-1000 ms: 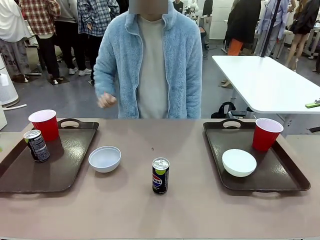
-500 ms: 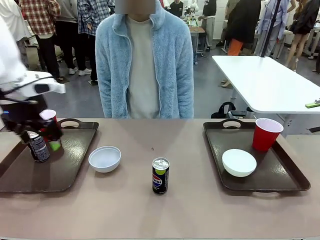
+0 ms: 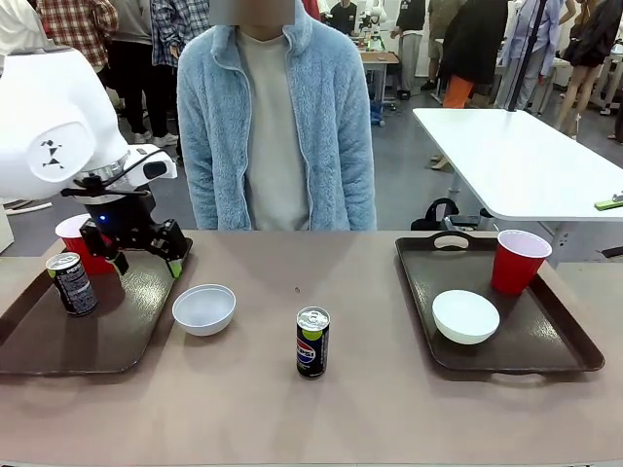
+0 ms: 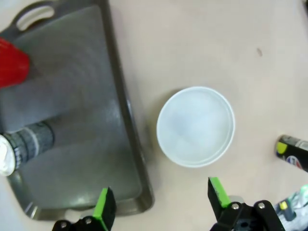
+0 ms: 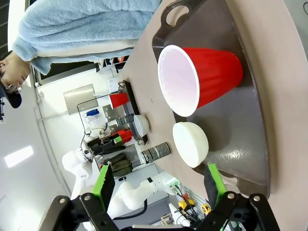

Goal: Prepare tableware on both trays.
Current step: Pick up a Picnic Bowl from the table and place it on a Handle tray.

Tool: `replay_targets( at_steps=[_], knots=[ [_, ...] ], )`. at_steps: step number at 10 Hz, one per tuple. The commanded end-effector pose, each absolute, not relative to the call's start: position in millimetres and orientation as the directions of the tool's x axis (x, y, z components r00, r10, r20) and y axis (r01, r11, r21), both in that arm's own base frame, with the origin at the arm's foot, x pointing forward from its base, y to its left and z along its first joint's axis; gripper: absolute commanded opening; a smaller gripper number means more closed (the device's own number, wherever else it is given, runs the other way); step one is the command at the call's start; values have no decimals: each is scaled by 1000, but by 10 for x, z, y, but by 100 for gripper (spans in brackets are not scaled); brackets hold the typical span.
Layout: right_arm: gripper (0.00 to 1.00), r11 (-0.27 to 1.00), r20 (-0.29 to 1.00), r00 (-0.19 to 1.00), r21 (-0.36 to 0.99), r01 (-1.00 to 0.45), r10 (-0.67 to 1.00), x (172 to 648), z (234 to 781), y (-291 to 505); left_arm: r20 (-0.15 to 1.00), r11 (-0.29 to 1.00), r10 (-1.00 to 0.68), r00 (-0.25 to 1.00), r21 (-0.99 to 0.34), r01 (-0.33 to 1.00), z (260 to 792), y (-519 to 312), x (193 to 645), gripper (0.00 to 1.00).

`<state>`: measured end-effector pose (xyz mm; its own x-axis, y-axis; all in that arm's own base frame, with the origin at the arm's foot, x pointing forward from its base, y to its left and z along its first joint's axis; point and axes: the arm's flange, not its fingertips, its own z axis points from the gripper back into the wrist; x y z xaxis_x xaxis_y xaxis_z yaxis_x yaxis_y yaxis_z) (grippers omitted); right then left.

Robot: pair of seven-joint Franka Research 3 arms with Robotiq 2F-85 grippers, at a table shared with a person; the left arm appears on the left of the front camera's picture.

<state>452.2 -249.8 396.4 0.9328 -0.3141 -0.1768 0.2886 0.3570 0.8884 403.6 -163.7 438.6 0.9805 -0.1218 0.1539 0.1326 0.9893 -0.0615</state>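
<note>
Empty and spread apart, the left claw (image 3: 148, 263) hovers near the white bowl (image 3: 203, 308) left on the worktop (image 3: 389, 409) beside its tray (image 3: 107, 331), likely the next pickup.

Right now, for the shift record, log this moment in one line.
left gripper: open, empty, over left tray rim | right gripper: open, empty | on table: left bowl, Pepsi can | right tray: red cup, right bowl

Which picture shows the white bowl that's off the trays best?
The left wrist view: the bowl is big, whole, seen from above. The front view shows it smaller, from the side; the right wrist view, tiny and far off.
</note>
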Motion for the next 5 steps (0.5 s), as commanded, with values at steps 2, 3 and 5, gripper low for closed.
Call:
replay_targets(
  at_steps=[2, 3, 5],
  knots=[
    [97, 354, -173, 933, 891, 285, -316, 4526, 3964, -2500, 156, 987, -109, 982, -103, 126, 4208, -1867, 4143, 100],
    [97, 354, -173, 933, 891, 285, -316, 4526, 3964, -2500, 161, 988, -112, 981, -86, 127, 4126, -1902, 4180, 100],
    [97, 354, -173, 933, 891, 285, -316, 4526, 3964, -2500, 154, 988, -112, 982, -86, 126, 3928, -1924, 4240, 100]
  ],
)
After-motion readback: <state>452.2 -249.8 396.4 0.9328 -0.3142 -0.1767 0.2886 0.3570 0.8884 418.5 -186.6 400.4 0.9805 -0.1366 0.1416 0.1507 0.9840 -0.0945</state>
